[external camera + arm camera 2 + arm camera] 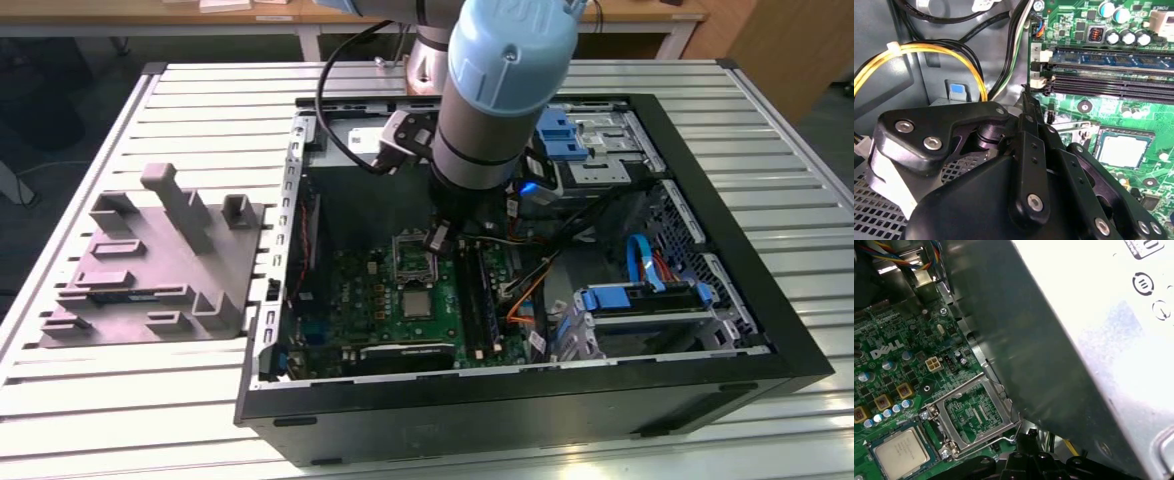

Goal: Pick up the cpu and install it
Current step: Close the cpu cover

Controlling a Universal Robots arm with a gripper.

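A grey tray [147,270] lies on the slatted table [80,400] at the exterior view's left, close beside the open case [534,410]. Inside the case the green board [380,310] lies flat.

The cpu [418,305] sits in its socket on the board, silvery top up (also plain in both wrist views [1121,150] [901,452]). Just beside it the socket's metal frame [971,412] stands hinged open, with its thin wire lever [999,437] at the edge.

The arm [501,90] comes down from above into the middle of the case. The gripper [438,238] hangs over the board near the open frame, apart from the cpu and holding nothing that shows. Its jaws are shut: in the second wrist view the black linkages [1029,165] run together toward the tip.

Past the gripper lie the memory slots [1114,75]. A grey metal box [1079,340] is close by in the first wrist view. Toward the exterior view's right are orange and black cables [534,280] and blue drive brackets [641,295].
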